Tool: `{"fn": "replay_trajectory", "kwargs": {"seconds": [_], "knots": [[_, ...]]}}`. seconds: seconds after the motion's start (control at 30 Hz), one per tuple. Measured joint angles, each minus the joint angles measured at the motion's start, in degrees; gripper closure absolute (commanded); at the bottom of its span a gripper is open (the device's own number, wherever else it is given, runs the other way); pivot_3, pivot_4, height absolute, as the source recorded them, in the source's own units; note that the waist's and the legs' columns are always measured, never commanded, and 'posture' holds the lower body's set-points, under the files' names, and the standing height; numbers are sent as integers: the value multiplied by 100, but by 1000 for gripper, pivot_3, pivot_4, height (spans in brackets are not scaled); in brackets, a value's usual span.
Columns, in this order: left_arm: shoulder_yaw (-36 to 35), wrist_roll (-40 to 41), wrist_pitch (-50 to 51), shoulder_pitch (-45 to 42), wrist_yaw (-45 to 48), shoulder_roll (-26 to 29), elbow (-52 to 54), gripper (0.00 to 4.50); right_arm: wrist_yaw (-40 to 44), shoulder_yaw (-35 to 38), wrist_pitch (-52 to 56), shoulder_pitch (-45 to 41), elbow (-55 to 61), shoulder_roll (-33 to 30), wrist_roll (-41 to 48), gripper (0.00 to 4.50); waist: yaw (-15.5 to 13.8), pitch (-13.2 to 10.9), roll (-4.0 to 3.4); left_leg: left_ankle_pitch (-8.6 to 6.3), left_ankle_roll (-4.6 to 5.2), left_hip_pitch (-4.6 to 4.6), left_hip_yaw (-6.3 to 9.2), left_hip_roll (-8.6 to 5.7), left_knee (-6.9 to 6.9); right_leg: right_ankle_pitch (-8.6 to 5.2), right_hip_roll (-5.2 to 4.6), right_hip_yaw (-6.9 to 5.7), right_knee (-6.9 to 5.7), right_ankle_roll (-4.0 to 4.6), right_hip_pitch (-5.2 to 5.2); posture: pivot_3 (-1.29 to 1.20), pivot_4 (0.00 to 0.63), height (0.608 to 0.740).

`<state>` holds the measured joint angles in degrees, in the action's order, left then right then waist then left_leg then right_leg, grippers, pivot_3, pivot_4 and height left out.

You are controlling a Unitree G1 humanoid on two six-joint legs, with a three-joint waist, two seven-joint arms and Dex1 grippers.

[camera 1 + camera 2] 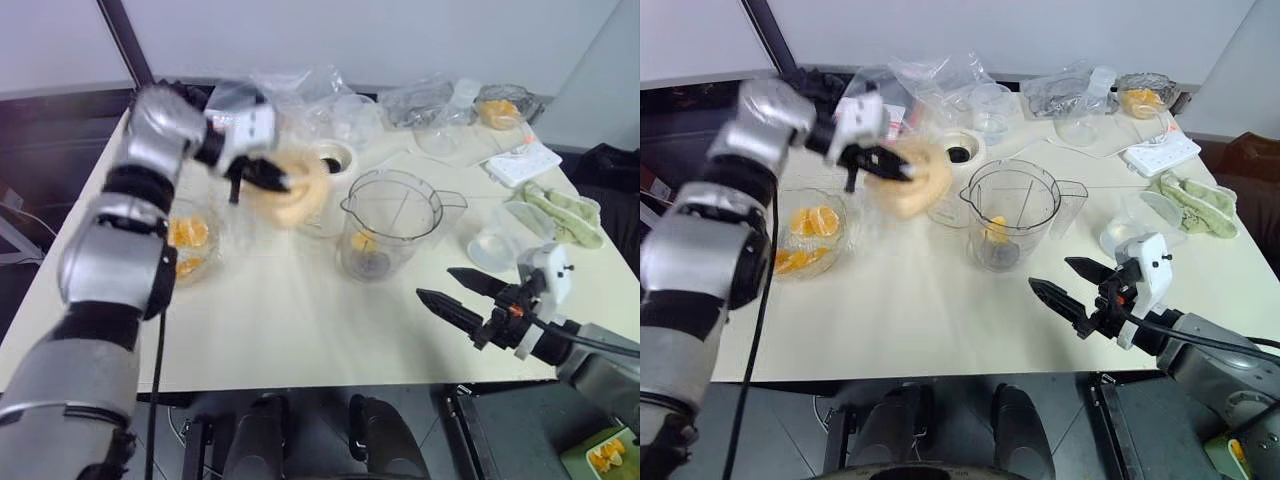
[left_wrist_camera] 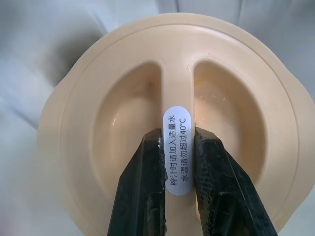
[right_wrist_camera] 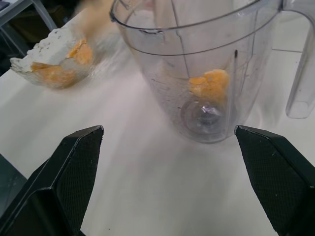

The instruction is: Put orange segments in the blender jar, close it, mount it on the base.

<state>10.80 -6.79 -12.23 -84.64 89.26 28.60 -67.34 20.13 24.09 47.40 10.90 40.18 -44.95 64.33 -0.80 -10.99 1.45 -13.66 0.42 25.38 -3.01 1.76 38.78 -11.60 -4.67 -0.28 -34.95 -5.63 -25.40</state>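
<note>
Here left tool (image 2: pixel 179 162) pinches lid (image 2: pixel 231 83) ridge.

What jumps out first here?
The left hand, raised over the table, is shut on the centre rib of the pale orange lid, to the left of the jar. The jar stands open mid-table with an orange segment at its bottom. The right hand waits open, raised on the jar's right.
</note>
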Motion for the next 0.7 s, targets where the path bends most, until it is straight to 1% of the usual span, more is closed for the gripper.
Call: {"fn": "replay_trajectory", "kwargs": {"seconds": [0.13,0.23,0.33,0.43,0.57,0.7], "knots": [[77,300,68,-421,290,55,85,4266,135,-83,-88,-3,-109,50,-204,0,8,-1,1,-3,4,0,1,2,22,1,1,0,-12,2,1,0,150,740],[64,300,124,-905,279,-29,-198,4266,221,-77,-185,56,-181,104,-352,0,3,-5,6,-2,4,2,4,4,34,4,6,-1,-16,4,1,0,150,740],[-122,338,379,-1602,120,-418,-415,4266,249,-100,-278,41,-222,173,-545,0,-45,-5,7,-3,3,8,8,1,38,2,1,-1,-7,3,8,0,150,740],[-209,350,716,-1962,-103,-920,-551,4266,169,-122,-400,-13,-225,354,-742,0,-73,-3,4,-6,8,8,-2,-4,38,1,-3,6,2,1,12,0,150,740],[-146,187,1144,-1950,-272,-1521,-875,4266,-12,-170,-514,-49,-223,544,-1070,0,-77,-4,4,-6,8,9,1,-3,37,2,6,4,-9,1,2,0,150,740],[0,-109,1290,-1921,-331,-1772,-922,4266,-165,-181,-570,-105,-205,630,-1200,0,0,-4,1,-6,8,7,6,0,34,1,12,4,-15,1,-1,0,150,740]]}}
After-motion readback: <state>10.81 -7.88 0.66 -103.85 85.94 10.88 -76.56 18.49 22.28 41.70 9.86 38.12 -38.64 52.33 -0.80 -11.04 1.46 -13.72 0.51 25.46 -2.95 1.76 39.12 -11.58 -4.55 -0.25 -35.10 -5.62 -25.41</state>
